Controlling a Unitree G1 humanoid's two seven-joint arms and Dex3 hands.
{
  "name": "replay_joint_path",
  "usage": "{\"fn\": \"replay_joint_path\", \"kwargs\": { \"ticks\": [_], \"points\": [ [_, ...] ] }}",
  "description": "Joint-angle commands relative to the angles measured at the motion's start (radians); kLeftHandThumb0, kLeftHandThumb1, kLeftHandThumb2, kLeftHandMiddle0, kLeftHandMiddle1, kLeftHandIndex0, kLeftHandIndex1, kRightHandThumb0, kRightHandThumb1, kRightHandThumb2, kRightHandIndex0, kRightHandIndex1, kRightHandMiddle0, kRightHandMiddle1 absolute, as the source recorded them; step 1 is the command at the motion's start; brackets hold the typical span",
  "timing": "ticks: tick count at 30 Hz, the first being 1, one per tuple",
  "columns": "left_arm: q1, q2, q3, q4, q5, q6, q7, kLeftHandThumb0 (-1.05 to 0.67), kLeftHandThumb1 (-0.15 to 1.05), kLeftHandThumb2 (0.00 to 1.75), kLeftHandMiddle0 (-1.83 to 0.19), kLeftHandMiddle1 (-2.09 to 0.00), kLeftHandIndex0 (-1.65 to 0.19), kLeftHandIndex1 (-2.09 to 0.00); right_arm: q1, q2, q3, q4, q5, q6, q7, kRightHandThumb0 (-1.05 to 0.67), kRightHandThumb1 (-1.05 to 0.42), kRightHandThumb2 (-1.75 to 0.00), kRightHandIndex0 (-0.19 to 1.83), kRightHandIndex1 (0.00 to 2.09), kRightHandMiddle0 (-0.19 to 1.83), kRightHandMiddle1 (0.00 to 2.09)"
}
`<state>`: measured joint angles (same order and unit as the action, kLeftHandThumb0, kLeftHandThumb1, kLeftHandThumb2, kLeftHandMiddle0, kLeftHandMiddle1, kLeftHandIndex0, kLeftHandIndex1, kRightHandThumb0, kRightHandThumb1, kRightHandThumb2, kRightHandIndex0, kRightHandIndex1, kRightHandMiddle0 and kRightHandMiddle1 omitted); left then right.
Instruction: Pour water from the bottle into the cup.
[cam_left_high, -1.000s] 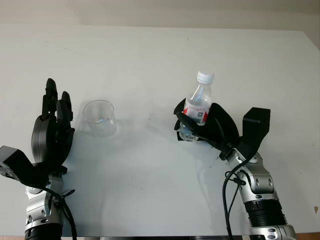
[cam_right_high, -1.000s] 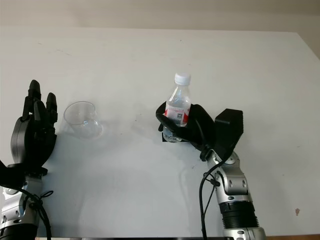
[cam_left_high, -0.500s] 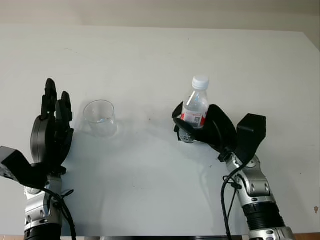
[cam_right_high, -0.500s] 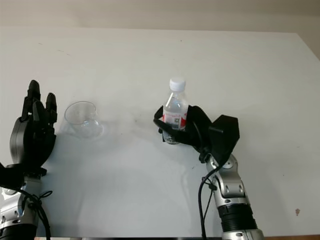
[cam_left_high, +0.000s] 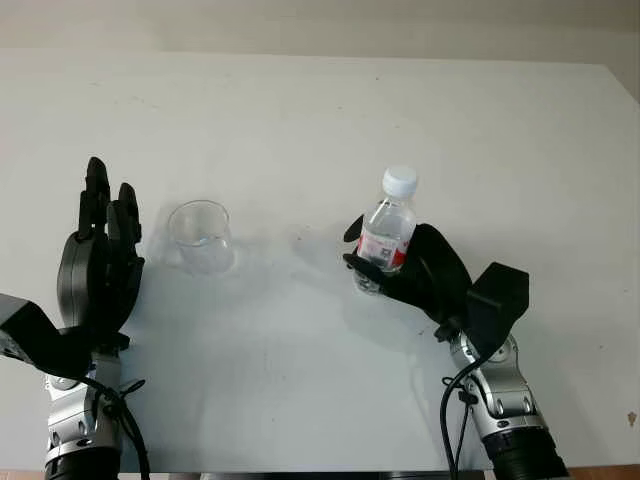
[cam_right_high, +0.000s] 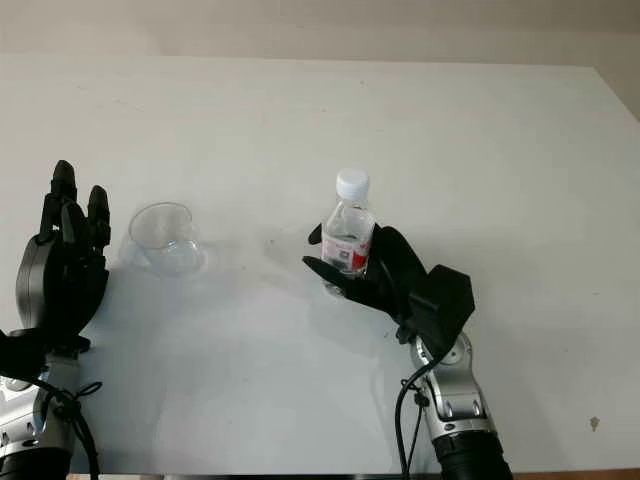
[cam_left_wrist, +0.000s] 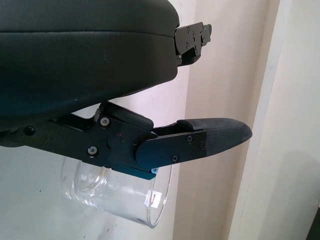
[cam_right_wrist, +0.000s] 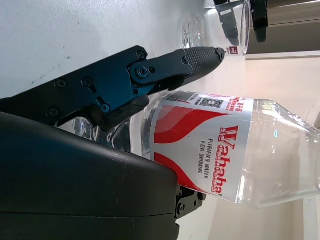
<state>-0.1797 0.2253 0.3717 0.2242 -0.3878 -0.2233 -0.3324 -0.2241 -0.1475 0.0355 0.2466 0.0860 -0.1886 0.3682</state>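
Our right hand (cam_left_high: 415, 270) has its fingers wrapped around the lower half of the bottle (cam_left_high: 386, 231), right of centre on the white table (cam_left_high: 320, 110). The bottle stands nearly upright, white cap on, red-and-white label facing us; we cannot tell whether its base touches the surface. The clear cup (cam_left_high: 200, 235) stands upright to the left, well apart from the bottle. Our left hand (cam_left_high: 100, 265) is open just left of the cup, holding nothing.
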Motion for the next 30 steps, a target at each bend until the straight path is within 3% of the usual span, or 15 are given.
{"fn": "replay_joint_path", "kwargs": {
  "ticks": [1, 7, 10, 14, 16, 23, 30],
  "points": [
    [0.005, 0.008, 0.002, 0.009, -0.005, -0.003, -0.009, -0.76, 1.05, 0.56, 0.17, -0.05, 0.19, -0.03, 0.037, 0.0, -0.004, 0.002, 0.001, 0.0, -0.006, -0.58, -1.05, -0.21, 0.0, 1.97, 0.03, 1.88],
    [0.0, 0.011, 0.005, 0.019, -0.004, -0.012, -0.015, -0.76, 1.05, 0.55, 0.16, -0.06, 0.18, -0.04, 0.051, 0.002, -0.013, -0.002, 0.025, -0.015, 0.004, -0.56, -1.05, -0.13, -0.05, 1.67, 0.01, 1.6],
    [-0.002, 0.012, 0.007, 0.028, -0.007, -0.019, -0.021, -0.76, 1.05, 0.55, 0.16, -0.06, 0.19, -0.04, 0.052, -0.017, -0.004, 0.004, -0.014, -0.058, -0.005, -0.58, -1.05, -0.09, -0.04, 1.2, -0.04, 1.36],
    [-0.002, 0.011, 0.008, 0.032, -0.006, -0.022, -0.02, -0.75, 1.05, 0.56, 0.16, -0.06, 0.18, -0.04, 0.05, -0.04, 0.003, 0.017, -0.073, -0.131, -0.022, -0.65, -1.03, -0.05, 0.1, 0.32, -0.01, 0.64],
    [-0.001, 0.009, 0.008, 0.026, -0.008, -0.016, -0.016, -0.75, 1.05, 0.56, 0.15, -0.06, 0.18, -0.04, 0.051, -0.05, 0.003, 0.017, -0.096, -0.158, -0.034, -0.68, -1.01, -0.05, 0.07, 0.13, 0.0, 0.37],
    [-0.004, 0.01, 0.006, 0.034, -0.006, -0.023, -0.015, -0.76, 1.05, 0.55, 0.15, -0.06, 0.18, -0.05, 0.063, -0.081, -0.003, -0.016, -0.117, -0.199, -0.039, -0.82, -0.97, -0.05, -0.18, 0.0, -0.18, 0.03],
    [-0.006, 0.009, 0.005, 0.039, -0.004, -0.026, -0.015, -0.76, 1.05, 0.55, 0.15, -0.05, 0.18, -0.05, 0.077, -0.083, -0.013, -0.062, -0.099, -0.181, -0.051, -0.9, -1.0, -0.06, -0.19, 0.0, -0.19, 0.0]
  ]
}}
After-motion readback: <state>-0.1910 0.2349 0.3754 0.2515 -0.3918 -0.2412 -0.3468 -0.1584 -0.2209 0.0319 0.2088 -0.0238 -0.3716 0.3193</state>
